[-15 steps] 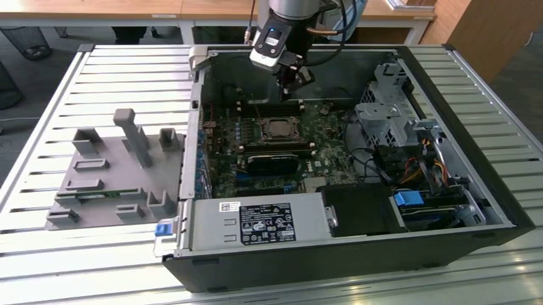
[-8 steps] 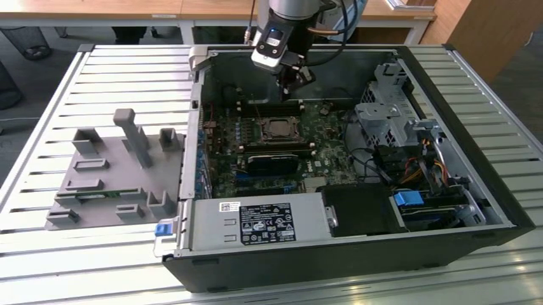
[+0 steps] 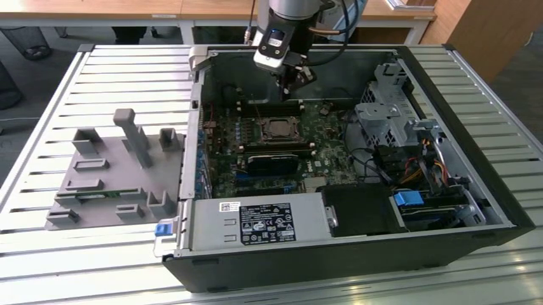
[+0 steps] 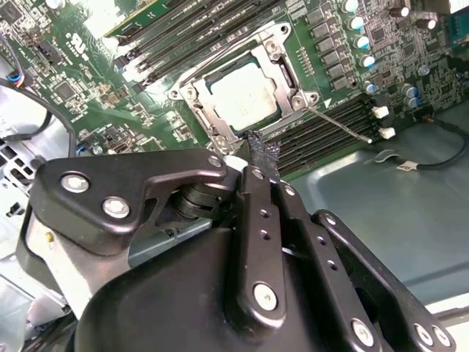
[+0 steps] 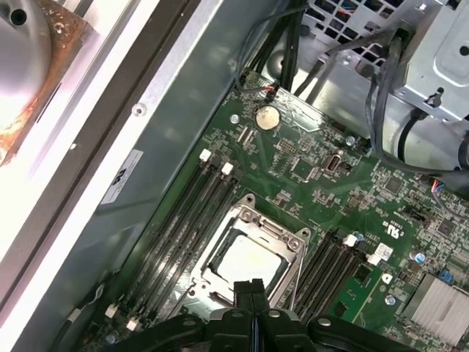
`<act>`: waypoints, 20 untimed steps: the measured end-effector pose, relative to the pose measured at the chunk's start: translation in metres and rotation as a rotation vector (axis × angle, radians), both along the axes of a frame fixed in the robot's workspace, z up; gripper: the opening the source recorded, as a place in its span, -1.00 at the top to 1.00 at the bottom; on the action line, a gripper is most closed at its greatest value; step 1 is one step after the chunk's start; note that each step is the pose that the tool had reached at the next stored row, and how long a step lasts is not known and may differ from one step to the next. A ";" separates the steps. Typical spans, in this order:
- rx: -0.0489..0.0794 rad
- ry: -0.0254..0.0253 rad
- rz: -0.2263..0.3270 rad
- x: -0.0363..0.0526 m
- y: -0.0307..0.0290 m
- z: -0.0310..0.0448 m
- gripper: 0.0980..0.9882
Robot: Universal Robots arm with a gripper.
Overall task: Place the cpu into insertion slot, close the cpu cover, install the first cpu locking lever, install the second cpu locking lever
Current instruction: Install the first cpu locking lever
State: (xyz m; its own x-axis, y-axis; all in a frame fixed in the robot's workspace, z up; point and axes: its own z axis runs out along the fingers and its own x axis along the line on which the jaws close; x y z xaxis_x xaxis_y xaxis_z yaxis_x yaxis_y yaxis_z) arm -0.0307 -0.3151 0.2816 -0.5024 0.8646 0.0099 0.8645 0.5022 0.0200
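gripper (image 3: 288, 88) pointing down, jaws pressed together

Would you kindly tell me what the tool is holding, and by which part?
Nothing, it seems: the tool is shut with nothing between its fingers, by the edge of the metal cover over the chip.

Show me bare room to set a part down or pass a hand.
Free: slatted table around the grey fixture tray, at the exterior view's left; bare metal panel beyond the memory slots. Crowded: around the cpu, near the gripper, and the cables by the drive cage.
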 end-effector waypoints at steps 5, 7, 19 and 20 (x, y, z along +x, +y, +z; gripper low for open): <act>0.000 0.0000 0.026 0.0000 0.0000 0.0000 0.98; 0.000 0.0000 0.035 0.0000 0.0000 0.0000 0.98; 0.000 0.0000 0.103 0.0000 0.0000 0.0000 0.98; 0.000 0.0000 0.108 0.0000 0.0000 0.0000 0.98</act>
State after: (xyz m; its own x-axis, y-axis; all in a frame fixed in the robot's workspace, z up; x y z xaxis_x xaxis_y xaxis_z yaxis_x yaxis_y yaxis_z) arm -0.0307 -0.3151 0.2816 -0.5929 0.8052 0.0099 0.8052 0.5927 0.0200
